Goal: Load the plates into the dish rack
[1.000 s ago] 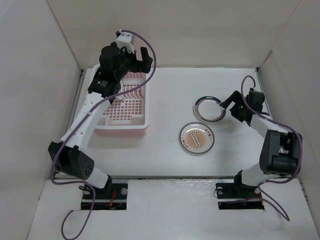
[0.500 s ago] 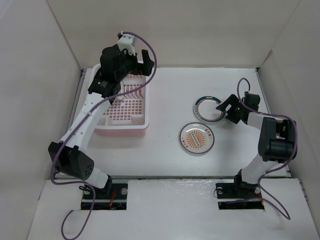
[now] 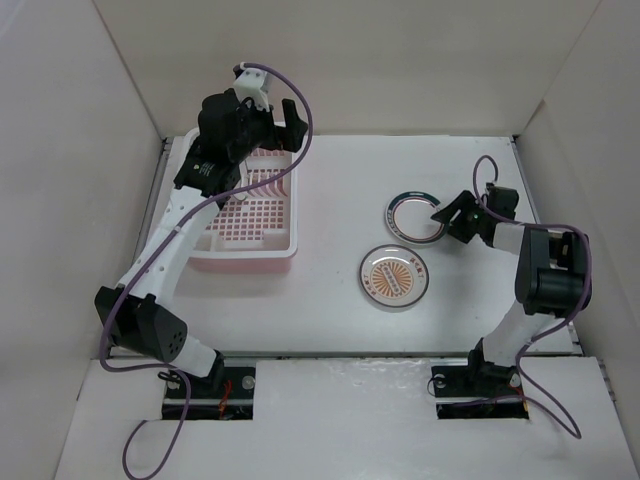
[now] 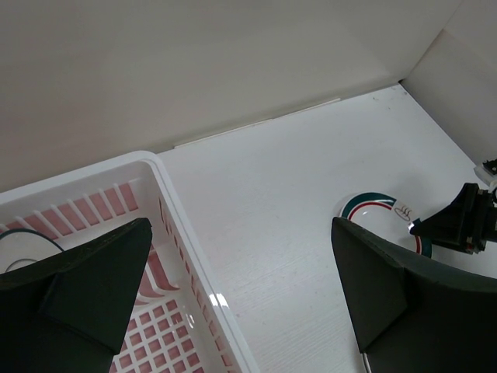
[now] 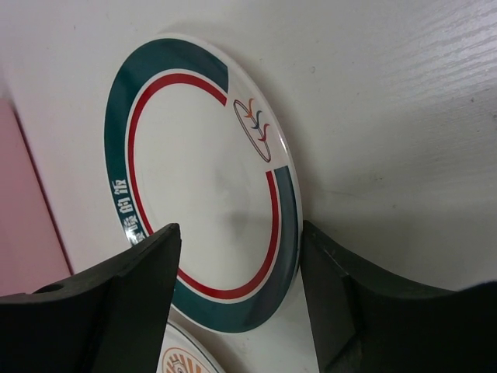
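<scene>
The green-rimmed plate (image 3: 413, 216) lies flat on the table right of centre, and it also shows in the right wrist view (image 5: 202, 163) and the left wrist view (image 4: 373, 206). My right gripper (image 3: 449, 215) (image 5: 241, 233) is open at the plate's right edge, with one finger over the plate and the other just outside the rim. A white plate with an orange sunburst (image 3: 393, 277) lies in front of it. The pink dish rack (image 3: 270, 240) (image 4: 178, 225) stands at the left with plates upright inside, partly hidden by my arm. My left gripper (image 3: 278, 128) (image 4: 241, 233) is open and empty above the rack's right rim.
Cardboard walls close in the table at the back and on both sides. The right wall is close behind my right arm (image 3: 545, 275). The rack sits near the left wall and the back wall.
My right gripper has turned and moved in closer to the green-rimmed plate's edge. My left arm has hardly moved.
</scene>
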Action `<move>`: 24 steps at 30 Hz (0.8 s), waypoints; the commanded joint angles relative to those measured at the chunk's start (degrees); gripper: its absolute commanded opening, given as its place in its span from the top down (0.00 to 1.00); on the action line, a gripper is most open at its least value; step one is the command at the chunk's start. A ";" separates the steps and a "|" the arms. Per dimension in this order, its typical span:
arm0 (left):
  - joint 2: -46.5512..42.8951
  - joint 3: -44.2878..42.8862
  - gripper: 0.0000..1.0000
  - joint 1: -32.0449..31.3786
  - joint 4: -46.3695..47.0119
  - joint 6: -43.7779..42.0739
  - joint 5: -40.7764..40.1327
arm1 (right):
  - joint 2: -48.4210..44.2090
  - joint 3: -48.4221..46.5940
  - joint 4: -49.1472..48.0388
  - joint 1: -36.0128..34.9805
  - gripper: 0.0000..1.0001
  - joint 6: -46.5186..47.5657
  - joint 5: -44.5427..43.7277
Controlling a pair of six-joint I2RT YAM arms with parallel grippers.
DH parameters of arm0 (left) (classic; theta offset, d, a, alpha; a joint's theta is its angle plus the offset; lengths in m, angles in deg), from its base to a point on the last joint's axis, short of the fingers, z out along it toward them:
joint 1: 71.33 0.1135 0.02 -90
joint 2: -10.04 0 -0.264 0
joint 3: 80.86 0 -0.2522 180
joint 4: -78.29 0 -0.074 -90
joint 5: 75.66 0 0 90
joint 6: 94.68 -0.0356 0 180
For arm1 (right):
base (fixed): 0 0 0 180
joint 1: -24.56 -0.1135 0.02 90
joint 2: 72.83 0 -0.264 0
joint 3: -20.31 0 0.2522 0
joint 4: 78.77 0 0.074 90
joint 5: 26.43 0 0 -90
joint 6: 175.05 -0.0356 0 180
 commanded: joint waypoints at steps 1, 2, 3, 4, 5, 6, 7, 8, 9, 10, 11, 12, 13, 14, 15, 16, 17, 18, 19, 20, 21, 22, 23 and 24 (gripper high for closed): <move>-1.50 0.04 0.00 0.26 1.72 -0.32 0.65 | 0.92 -1.17 -1.42 0.13 0.35 -0.15 0.32; -1.50 0.04 0.00 0.26 1.72 -0.32 0.65 | 0.92 -0.56 -1.42 0.65 0.37 -0.15 0.32; -1.50 0.04 0.00 0.26 1.72 -0.32 0.65 | 0.92 -0.56 -1.42 0.66 0.38 -0.15 0.32; -1.50 0.04 0.00 0.26 1.72 -0.32 0.65 | 0.92 -0.56 -1.42 0.66 0.38 -0.15 0.32; -1.50 0.04 0.00 0.26 1.72 -0.32 0.65 | 0.92 -0.56 -1.42 0.66 0.45 -0.15 0.32; -1.50 0.04 0.00 0.26 1.72 -0.32 0.65 | 0.92 -0.04 -1.42 0.66 0.50 -0.15 0.32; -1.50 0.04 0.00 0.26 1.72 -0.32 0.65 | 0.92 -0.03 -1.42 0.66 0.53 -0.15 0.32; -1.50 0.04 0.00 0.26 1.72 -0.32 0.65 | 0.92 -0.03 -1.42 1.18 0.54 -0.15 0.32; -0.97 0.04 0.00 0.26 1.72 -0.32 0.65 | 0.92 -0.03 -1.42 1.18 0.59 -0.15 0.32; -0.97 0.04 0.00 0.26 1.72 -0.32 0.65 | 0.92 -0.03 -1.42 1.18 0.64 -0.15 0.32; -0.97 0.04 0.00 0.26 1.72 -0.32 0.65 | 0.92 -0.03 -1.42 1.18 0.68 -0.15 0.32; -0.97 0.04 0.00 0.26 1.72 -0.32 0.65 | 0.92 -0.03 -1.42 1.18 0.79 -0.15 0.32; -0.97 0.04 0.00 0.26 1.72 -0.32 0.65 | 0.92 -0.03 -1.42 1.18 0.85 -0.15 0.32; -0.97 0.04 0.00 0.26 1.72 -0.32 0.04 | 0.92 -0.03 -1.42 1.18 0.90 -0.15 0.32; -0.97 0.04 0.00 0.26 1.72 -0.84 0.03 | 0.92 -0.03 -1.42 1.18 0.94 -0.15 0.32; -0.97 0.04 0.00 0.26 1.20 -0.84 0.03 | 0.92 -0.03 -1.42 1.18 0.96 -0.15 0.32; -0.45 0.04 0.00 0.26 1.19 -0.84 0.03 | 0.92 -0.55 -1.42 1.18 1.00 -0.15 0.32; -0.44 0.04 0.00 0.26 1.19 -0.84 0.03 | 1.44 -0.56 -1.42 1.18 1.00 -0.15 0.32; -0.44 0.04 0.00 0.26 1.19 -0.84 0.03 | 1.44 -0.56 -1.42 1.18 1.00 -0.15 0.32; 0.17 0.04 0.00 0.26 1.19 -0.84 0.03 | 1.44 -0.56 -1.42 1.18 1.00 -0.15 0.32; 0.17 0.04 0.00 0.26 1.19 -0.84 0.03 | 1.44 -0.56 -1.42 1.18 1.00 -0.15 0.32; 0.17 0.04 0.00 0.26 1.19 -0.84 0.03 | 1.44 -0.56 -1.42 1.18 1.00 -0.76 0.32; 0.70 0.04 0.00 0.26 1.19 -0.84 0.03 | 1.44 -0.56 -1.42 1.18 1.00 -0.76 0.93; 0.70 0.04 0.00 0.26 1.19 -0.84 0.64 | 1.44 -0.56 -2.20 1.18 1.00 -1.37 1.81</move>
